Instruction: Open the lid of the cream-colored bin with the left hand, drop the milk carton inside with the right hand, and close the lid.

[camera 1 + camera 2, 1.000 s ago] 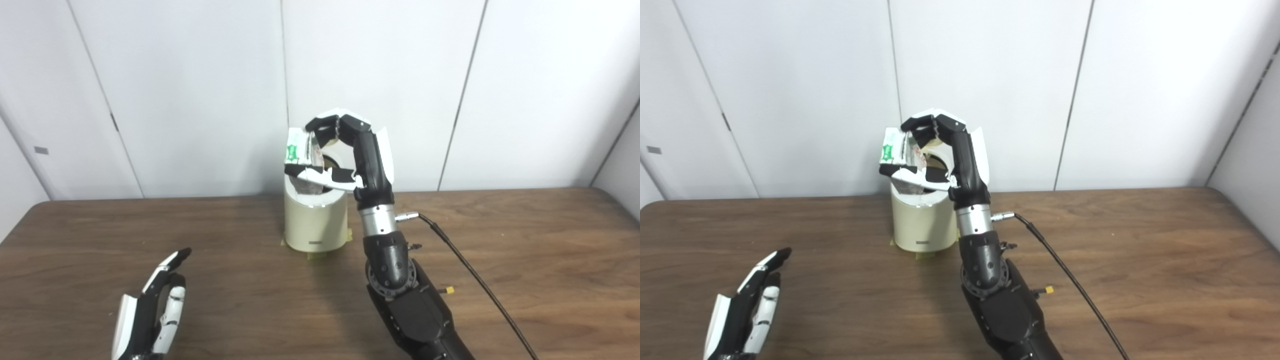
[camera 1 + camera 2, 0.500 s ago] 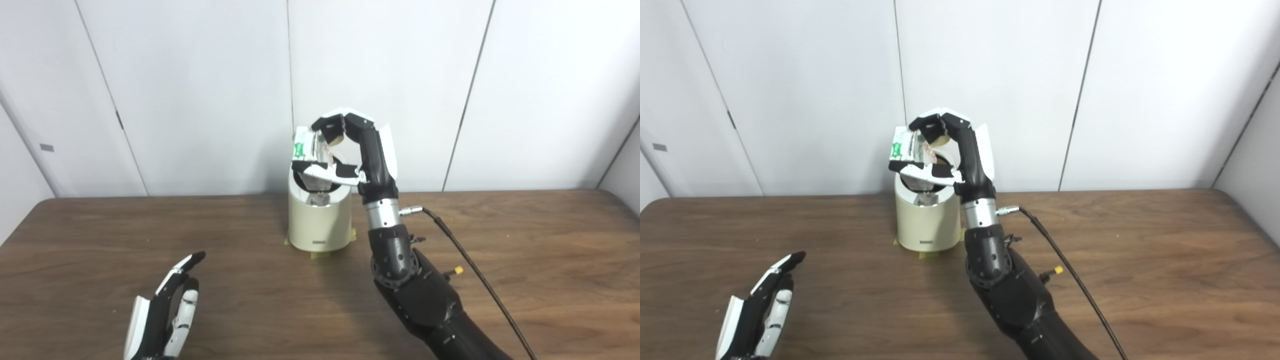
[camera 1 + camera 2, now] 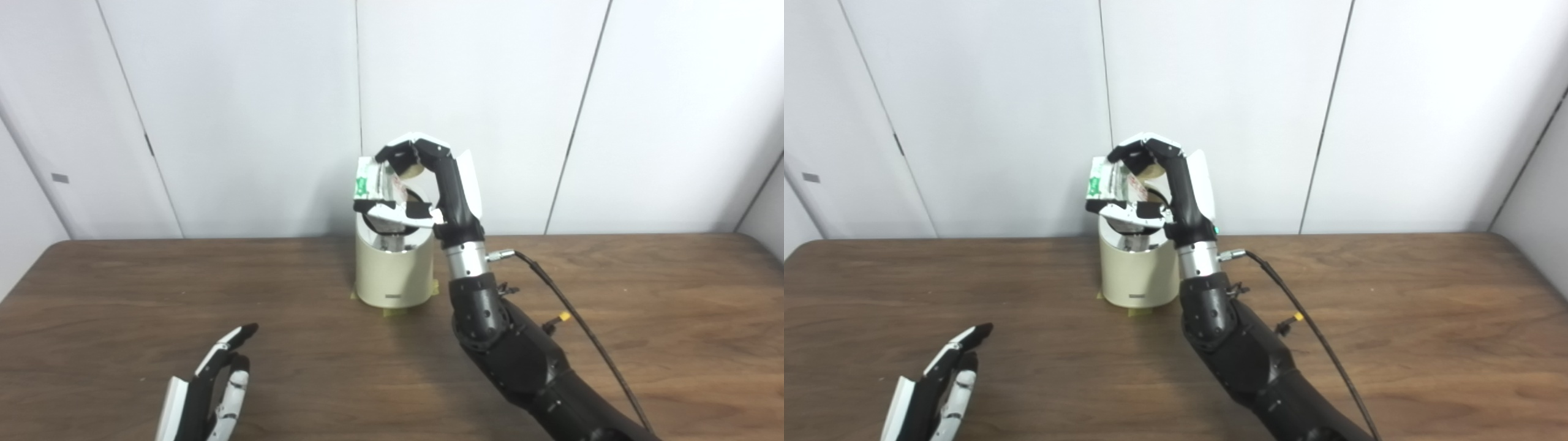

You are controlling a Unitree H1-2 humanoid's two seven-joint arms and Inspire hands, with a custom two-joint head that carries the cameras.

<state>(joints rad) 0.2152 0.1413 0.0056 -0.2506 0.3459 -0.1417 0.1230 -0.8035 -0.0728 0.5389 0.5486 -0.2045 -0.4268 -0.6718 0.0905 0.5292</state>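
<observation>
- Cream-colored bin [image 3: 392, 275] upright at the far middle of the worktop [image 3: 643, 294], close to the white wall panels [image 3: 245, 110], on small yellowish tape tabs [image 3: 392, 311] showing at its base.
- Bin mouth open; lid [image 3: 1156, 197] tipped up behind it, mostly hidden by the right hand.
- Right hand [image 3: 429, 190] raised directly over the bin mouth, fingers [image 3: 392, 152] and thumb clamped on the milk carton [image 3: 373, 184].
- Milk carton white with green print, tilted, lower end at the bin opening, upper end at 11 o'clock from the rim.
- Right forearm reaching up from 5 o'clock, just right of the bin wall; black cable [image 3: 576, 324] trailing from the wrist toward 4 o'clock.
- Left hand [image 3: 934, 392] low at 7 o'clock, well apart from the bin, holding nothing, fingers straight and slightly apart, tips toward 1 o'clock.
</observation>
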